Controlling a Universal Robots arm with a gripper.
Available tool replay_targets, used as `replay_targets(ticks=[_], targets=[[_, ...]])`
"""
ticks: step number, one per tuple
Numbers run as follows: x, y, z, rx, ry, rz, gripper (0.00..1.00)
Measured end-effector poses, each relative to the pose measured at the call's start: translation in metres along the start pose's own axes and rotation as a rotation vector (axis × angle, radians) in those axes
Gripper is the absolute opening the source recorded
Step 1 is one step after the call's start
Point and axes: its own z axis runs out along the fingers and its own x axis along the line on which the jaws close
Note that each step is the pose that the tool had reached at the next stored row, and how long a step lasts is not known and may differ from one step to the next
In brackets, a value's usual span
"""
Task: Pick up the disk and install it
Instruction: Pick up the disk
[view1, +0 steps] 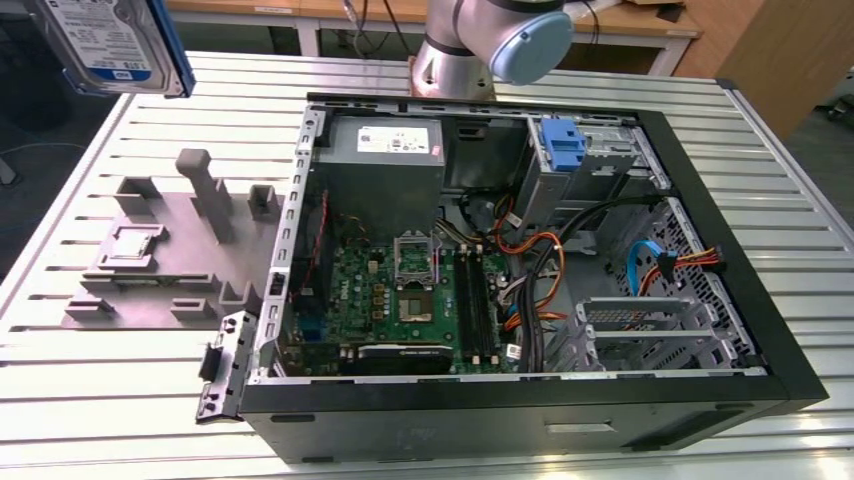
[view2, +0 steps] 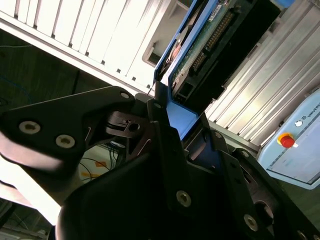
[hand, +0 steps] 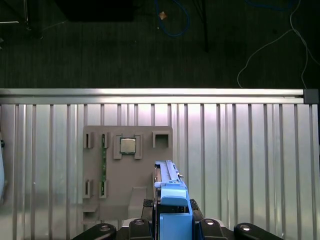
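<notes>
Hanging in the air well above the bench, the disk sits pinched in the claw, which is pressed onto its blue side rail in both wrist views. Beneath it lies a grey fixture plate with a processor chip seated in one recess, near the bench edge on the exterior view's left. Just beside the plate, the open computer case fills the middle of the bench, with a blue bracket standing in its drive bay.
</notes>
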Motion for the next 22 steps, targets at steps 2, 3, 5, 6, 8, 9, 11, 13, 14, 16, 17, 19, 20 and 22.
replay_targets(ticks=[2, 3, 5, 6, 8, 9, 11, 13, 14, 16, 17, 19, 20, 22], targets=[[0.0, -0.0017, 0.0, 0.0, 0.0, 0.0, 0.36], [-0.0001, -0.0025, 0.0, 0.0, 0.0, 0.0, 0.36], [-0.0001, -0.0043, -0.0001, 0.0, 0.0, 0.0, 0.36], [-0.0001, -0.0053, -0.0001, 0.0, 0.0, 0.0, 0.36], [-0.0002, -0.0074, -0.0002, 0.0, 0.0, 0.0, 0.36], [-0.0002, -0.0083, -0.0002, 0.0, 0.0, 0.0, 0.36], [-0.0002, -0.01, -0.0002, -0.0001, 0.0, 0.0, 0.36], [-0.0003, -0.0112, -0.0003, -0.0001, 0.0, 0.0, 0.36], [-0.0003, -0.0112, -0.0003, 0.0, 0.0, 0.0, 0.36], [-0.0002, -0.0113, -0.0002, 0.0, 0.0, 0.0, 0.36], [-0.0002, -0.0113, -0.0002, 0.0, 0.0, 0.0, 0.36], [-0.0003, -0.0114, -0.0004, 0.0001, -0.0001, 0.0, 0.36], [-0.0003, -0.0114, -0.001, 0.0, 0.0, 0.0, 0.36], [-0.0004, -0.0114, -0.0028, 0.0001, 0.0, 0.0, 0.36]])
